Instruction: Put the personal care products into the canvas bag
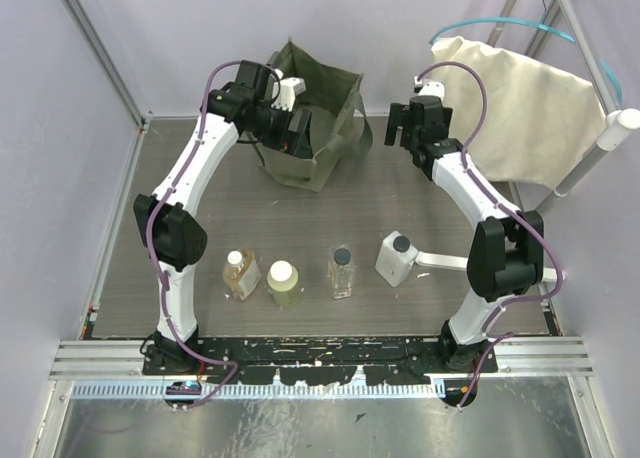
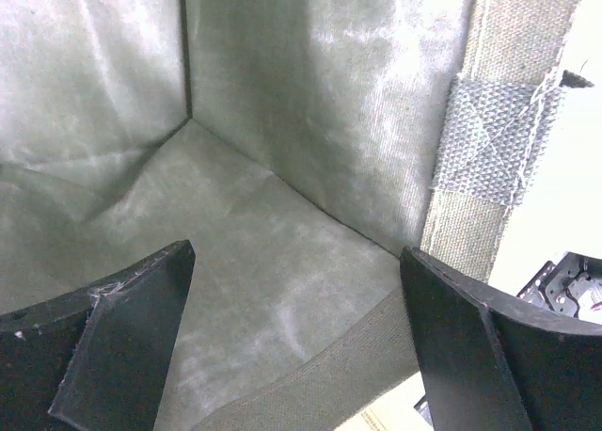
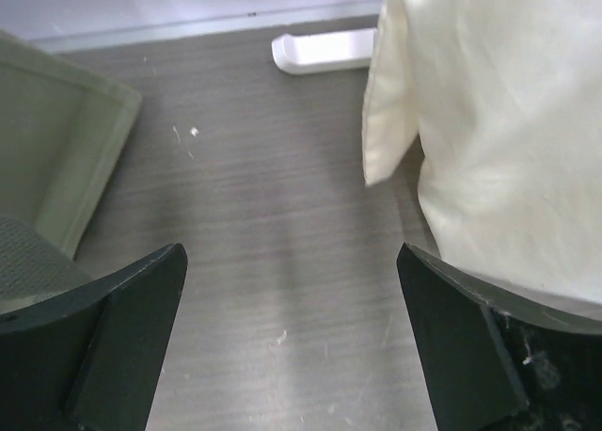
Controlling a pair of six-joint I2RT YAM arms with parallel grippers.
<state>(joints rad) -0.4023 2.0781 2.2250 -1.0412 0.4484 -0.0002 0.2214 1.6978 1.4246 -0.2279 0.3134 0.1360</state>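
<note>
Bottles sit in a row on the table (image 1: 430, 208) closest to the arm bases, all four out in the open and none in a grip. From my left I see the amber bottle (image 1: 240, 274) with its white cap. The yellow-green bottle (image 1: 284, 283) is just beside it. The clear bottle (image 1: 342, 271) with a dark cap comes next, a little apart. The white bottle (image 1: 396, 258) with a dark cap ends the row.

Beyond the row is bare tabletop, and both arms reach over it toward the back.

I have the left gripper (image 1: 290, 120) at the left side of the bag (image 1: 335, 148). Its wrist camera looks at a slant into the olive fabric, showing the floor, an inner corner and a stitched strap (image 2: 489, 139) on the rim. The jaws are spread wide with nothing between them.

The right gripper (image 1: 400, 128) hangs over the tabletop just right of the bag. Its jaws are equally wide and empty. Its camera shows a corner of the bag on one side and the cream sack (image 3: 499, 120) on the other.

The bag stands upright at the far edge, well apart from the bottles. The cream sack hangs to the right of it.
</note>
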